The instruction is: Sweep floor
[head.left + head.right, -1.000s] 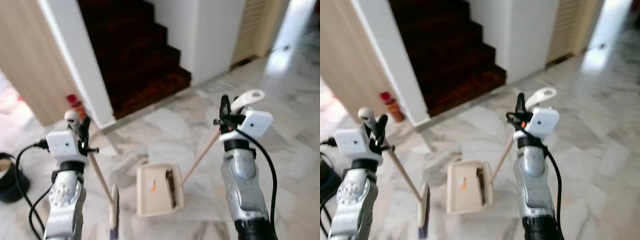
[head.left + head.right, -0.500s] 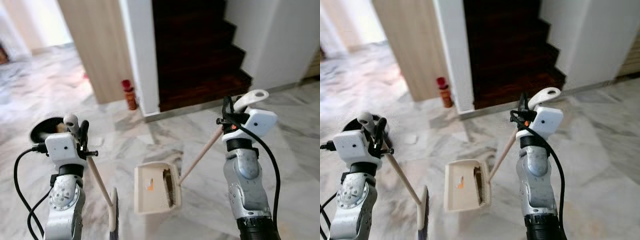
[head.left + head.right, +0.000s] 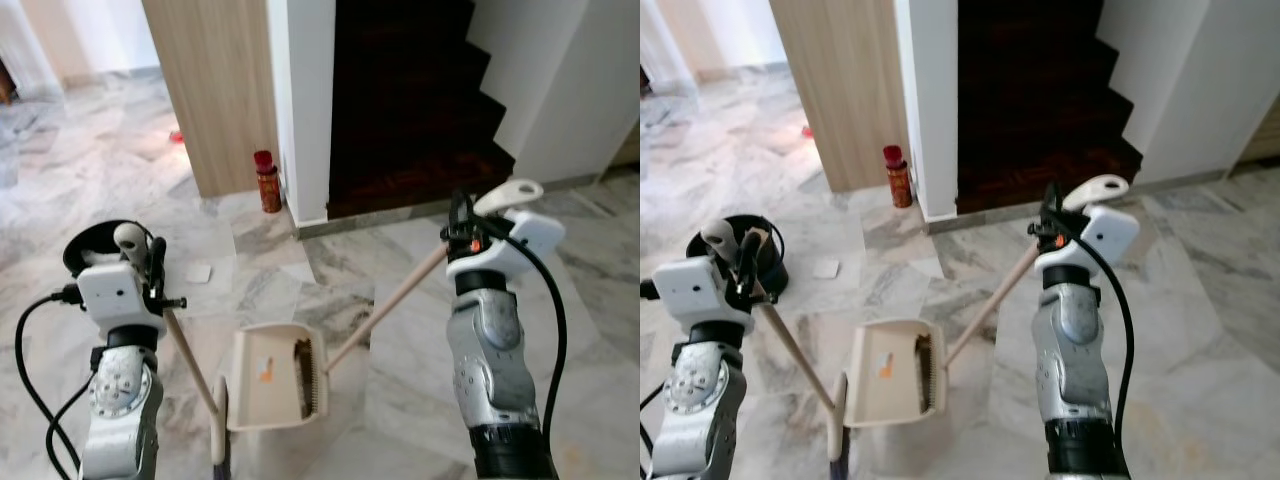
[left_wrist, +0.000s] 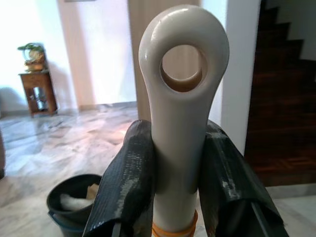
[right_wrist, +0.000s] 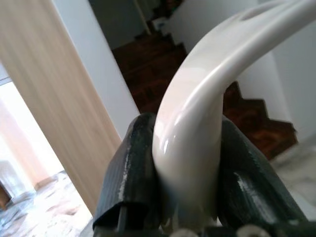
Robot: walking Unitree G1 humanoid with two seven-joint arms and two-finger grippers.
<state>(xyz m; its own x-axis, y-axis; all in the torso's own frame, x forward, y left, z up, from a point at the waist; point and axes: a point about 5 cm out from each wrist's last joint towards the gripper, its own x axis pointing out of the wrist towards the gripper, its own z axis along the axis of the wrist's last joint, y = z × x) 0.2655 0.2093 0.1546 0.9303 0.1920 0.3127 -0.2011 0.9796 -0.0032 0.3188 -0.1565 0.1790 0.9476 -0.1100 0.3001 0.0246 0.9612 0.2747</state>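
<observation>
Marble floor [image 3: 560,270] lay before dark stairs [image 3: 410,120], left claw [image 4: 180,163] pinched the broom handle [image 4: 182,108], right claw [image 5: 185,168] pinched the dustpan handle [image 5: 197,98], dustpan [image 3: 265,375] hung between the arms.

A cream broom [image 3: 190,365] slants down to its head near the left. Just right of it, a cream long-handled dustpan [image 3: 268,377] hangs just above the marble floor [image 3: 400,360].

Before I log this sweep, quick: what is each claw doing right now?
Left claw: shut on the broom handle.
Right claw: shut on the dustpan handle, dustpan held off the floor.
</observation>
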